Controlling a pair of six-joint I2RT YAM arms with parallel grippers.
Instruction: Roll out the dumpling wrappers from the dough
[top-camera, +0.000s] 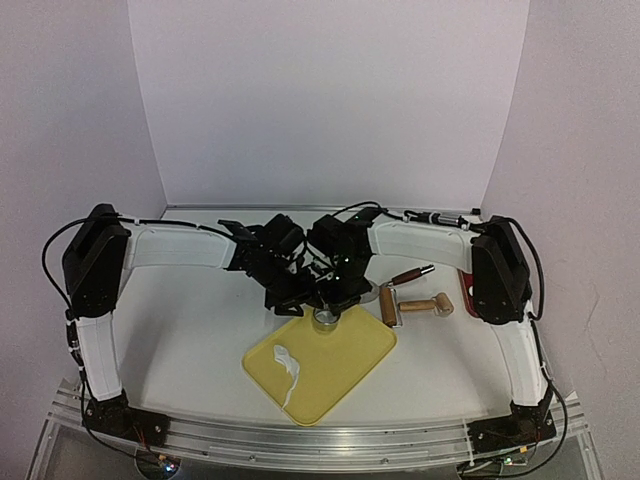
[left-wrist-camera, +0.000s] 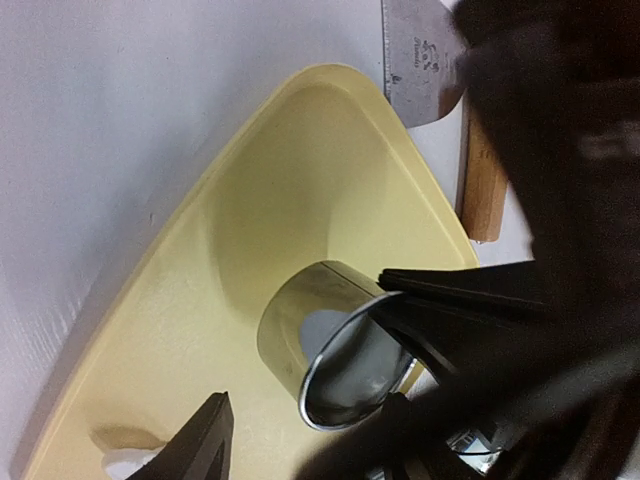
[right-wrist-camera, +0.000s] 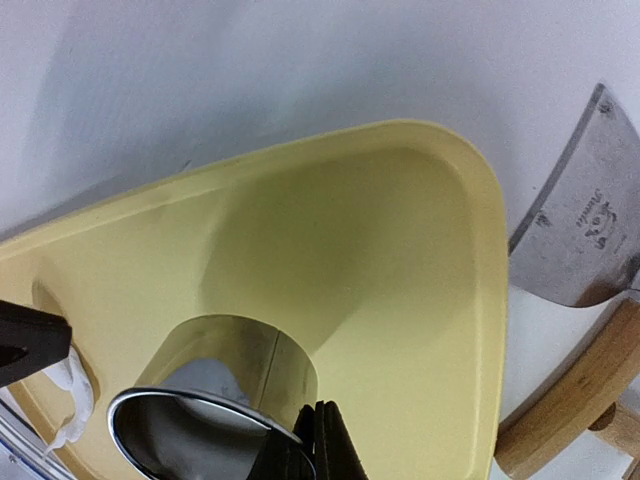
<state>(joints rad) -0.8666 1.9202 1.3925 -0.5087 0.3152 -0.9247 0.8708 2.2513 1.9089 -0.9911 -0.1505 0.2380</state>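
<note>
A metal ring cutter (top-camera: 326, 318) hangs tilted just above the far corner of the yellow tray (top-camera: 362, 350). My right gripper (right-wrist-camera: 320, 450) is shut on the ring's wall (right-wrist-camera: 250, 370), pinching the rim. In the left wrist view the ring (left-wrist-camera: 300, 325) shows a pale grey patch inside; I cannot tell whether it is a wrapper. My left gripper (left-wrist-camera: 300, 455) is open beside the ring, one finger (left-wrist-camera: 200, 440) at lower left, apart from it. A thin irregular white dough scrap (top-camera: 288, 368) lies on the tray's near left part. No round wrappers show on the tray.
A wooden rolling pin (top-camera: 415, 308) lies on the table right of the tray. A metal scraper blade (right-wrist-camera: 585, 230) with a red handle (top-camera: 410, 274) lies behind it. Both arms crowd together over the tray's far corner.
</note>
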